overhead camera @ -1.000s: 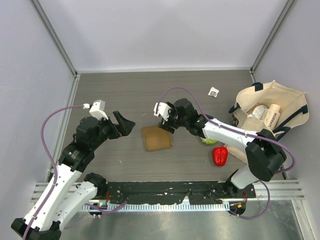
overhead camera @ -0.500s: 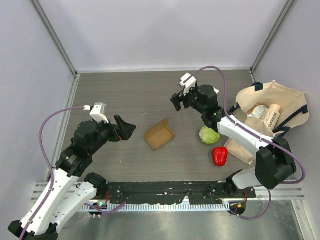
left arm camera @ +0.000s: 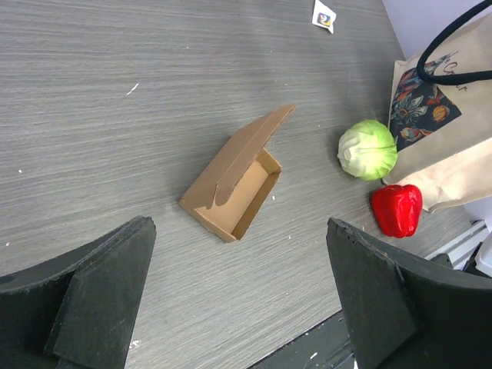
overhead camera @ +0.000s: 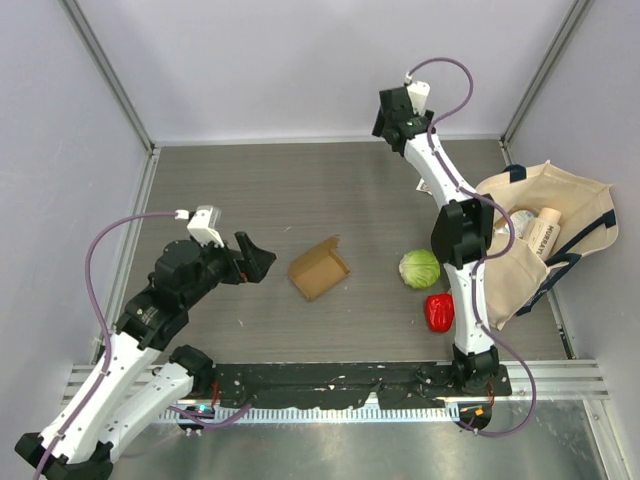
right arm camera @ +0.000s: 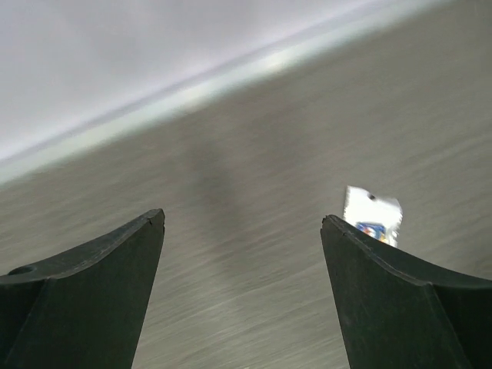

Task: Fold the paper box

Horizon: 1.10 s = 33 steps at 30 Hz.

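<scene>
The paper box [overhead camera: 318, 268] is a small brown cardboard tray with its lid flap standing half open, lying on the table centre. In the left wrist view the paper box [left arm camera: 238, 181] lies just beyond my fingers. My left gripper [overhead camera: 258, 252] is open and empty, just left of the box and apart from it; the left wrist view shows the left gripper [left arm camera: 237, 224] hovering above the table. My right gripper [overhead camera: 388, 118] is stretched to the far back edge by the wall, away from the box. The right wrist view shows the right gripper [right arm camera: 242, 215] open and empty over bare table.
A green cabbage [overhead camera: 420, 268] and a red pepper [overhead camera: 439, 311] lie right of the box. A cream tote bag [overhead camera: 540, 230] with items inside lies at the right edge. A small white packet [right arm camera: 373, 217] lies near the back. Walls enclose the table.
My right gripper left the box and swung up to the back wall. The box's lid now stands half open. My left gripper barely moved.
</scene>
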Motion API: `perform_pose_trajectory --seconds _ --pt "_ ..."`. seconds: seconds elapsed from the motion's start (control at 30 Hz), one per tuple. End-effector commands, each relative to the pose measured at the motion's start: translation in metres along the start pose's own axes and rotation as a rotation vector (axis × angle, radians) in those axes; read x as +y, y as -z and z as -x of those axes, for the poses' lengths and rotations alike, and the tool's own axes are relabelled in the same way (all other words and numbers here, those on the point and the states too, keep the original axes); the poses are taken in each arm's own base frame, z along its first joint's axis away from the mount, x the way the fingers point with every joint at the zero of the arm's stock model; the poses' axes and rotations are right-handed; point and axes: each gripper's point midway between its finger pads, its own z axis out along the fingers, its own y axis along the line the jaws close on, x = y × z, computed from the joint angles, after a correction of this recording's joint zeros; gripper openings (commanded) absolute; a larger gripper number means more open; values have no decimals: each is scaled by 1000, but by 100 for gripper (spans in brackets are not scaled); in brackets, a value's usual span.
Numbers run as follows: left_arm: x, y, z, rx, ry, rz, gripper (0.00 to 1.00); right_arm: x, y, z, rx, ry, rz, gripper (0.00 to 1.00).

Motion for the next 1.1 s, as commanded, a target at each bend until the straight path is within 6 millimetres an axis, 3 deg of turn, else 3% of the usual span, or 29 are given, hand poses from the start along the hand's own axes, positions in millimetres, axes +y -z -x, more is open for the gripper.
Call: perform_pose_trajectory --seconds 0.0,0.2,0.4,0.67,0.9,1.07 --pt "-5 -4 4 -13 -20 -25 97 -65 -25 -52 190 -57 -240 88" --pt "-7 -8 -1 12 -11 -34 97 -90 -61 -82 223 -31 -253 88" --pt "-6 -16 -7 34 -9 -33 97 -117 -77 -107 283 -35 -300 88" --pt "-9 -22 -12 59 -14 -41 97 -122 -80 -122 326 -66 -224 86" --pt "-10 -24 -15 67 -11 -50 97 -135 -78 -150 407 -100 -176 86" --pt "-13 -25 -15 77 3 -60 96 -134 -77 -156 432 -85 -149 70"
